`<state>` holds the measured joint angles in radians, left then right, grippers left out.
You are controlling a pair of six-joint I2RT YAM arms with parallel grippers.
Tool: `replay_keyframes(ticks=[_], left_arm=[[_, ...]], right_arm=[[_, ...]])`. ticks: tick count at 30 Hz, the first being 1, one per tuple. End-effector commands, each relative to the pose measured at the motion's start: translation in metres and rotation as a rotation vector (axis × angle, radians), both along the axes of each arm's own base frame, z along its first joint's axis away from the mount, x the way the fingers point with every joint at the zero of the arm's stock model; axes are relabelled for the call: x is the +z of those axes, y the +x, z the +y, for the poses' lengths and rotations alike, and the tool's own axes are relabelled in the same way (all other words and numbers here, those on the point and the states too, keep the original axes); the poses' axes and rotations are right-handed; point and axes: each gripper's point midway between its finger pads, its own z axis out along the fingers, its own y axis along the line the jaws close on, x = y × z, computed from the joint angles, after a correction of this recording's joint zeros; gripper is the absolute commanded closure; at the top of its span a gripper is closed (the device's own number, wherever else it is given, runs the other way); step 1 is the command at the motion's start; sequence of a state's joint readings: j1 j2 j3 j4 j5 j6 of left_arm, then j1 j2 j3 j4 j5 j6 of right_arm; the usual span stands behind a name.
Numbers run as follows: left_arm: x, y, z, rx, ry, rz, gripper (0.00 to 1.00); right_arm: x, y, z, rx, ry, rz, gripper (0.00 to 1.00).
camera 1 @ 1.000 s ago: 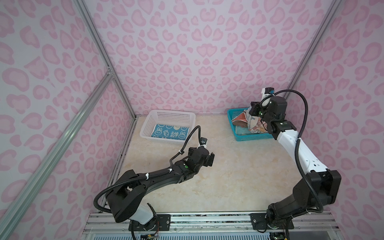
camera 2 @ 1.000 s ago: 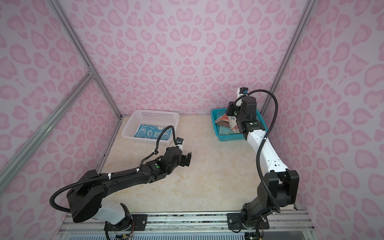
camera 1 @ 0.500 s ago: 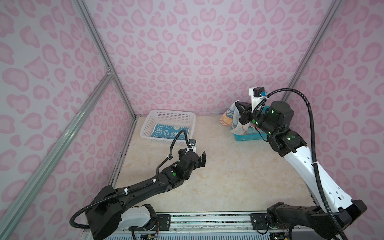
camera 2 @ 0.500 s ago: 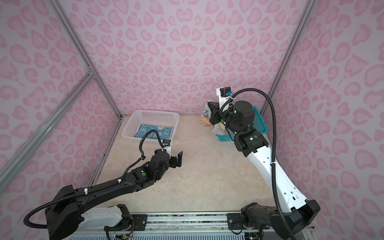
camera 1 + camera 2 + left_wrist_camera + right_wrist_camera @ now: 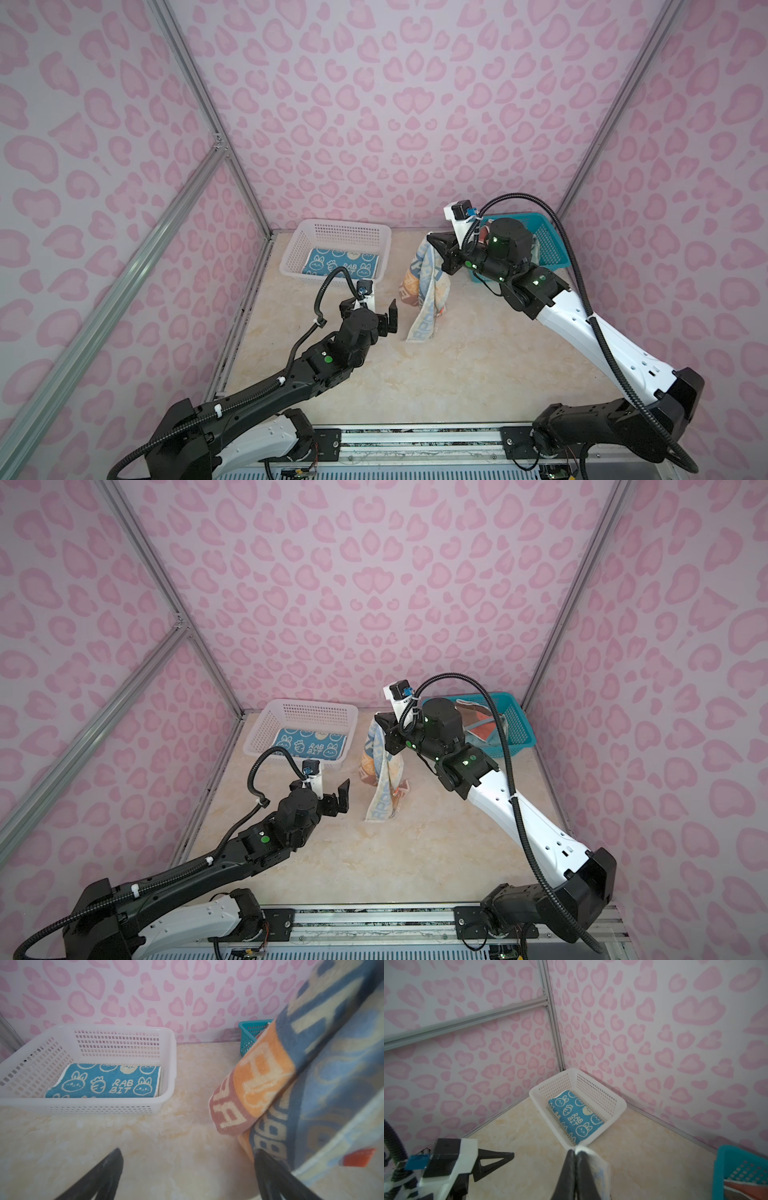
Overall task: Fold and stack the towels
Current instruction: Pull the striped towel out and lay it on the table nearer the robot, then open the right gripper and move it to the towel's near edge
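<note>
Just at 3 o'clock of the left gripper [image 5: 370,309], whose jaws are held wide apart, the lettered towel [image 5: 426,291] is hung from the right gripper [image 5: 574,1152], clamped on its top edge.

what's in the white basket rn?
One folded blue rabbit towel lies flat on the white basket floor. Anything beneath it is covered; nothing else shows.
</note>
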<state>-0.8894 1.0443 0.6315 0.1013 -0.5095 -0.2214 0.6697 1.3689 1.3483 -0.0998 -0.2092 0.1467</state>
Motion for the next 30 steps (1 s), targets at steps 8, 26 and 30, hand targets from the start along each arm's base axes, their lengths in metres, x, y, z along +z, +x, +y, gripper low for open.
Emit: replay_keyframes(ticks=[8, 26, 30], left_arm=[[-0.007, -0.002, 0.005, -0.005, 0.047, 0.015, 0.0], [-0.025, 0.009, -0.003, -0.024, 0.029, 0.06, 0.0], [-0.023, 0.018, 0.018, 0.062, -0.024, 0.076, 0.01]], right_arm=[[-0.121, 0.03, -0.021, -0.18, -0.126, 0.209, 1.0], [-0.199, 0.02, -0.116, -0.406, -0.422, 0.247, 0.45], [-0.192, -0.011, -0.069, -0.128, -0.479, 0.112, 0.46]])
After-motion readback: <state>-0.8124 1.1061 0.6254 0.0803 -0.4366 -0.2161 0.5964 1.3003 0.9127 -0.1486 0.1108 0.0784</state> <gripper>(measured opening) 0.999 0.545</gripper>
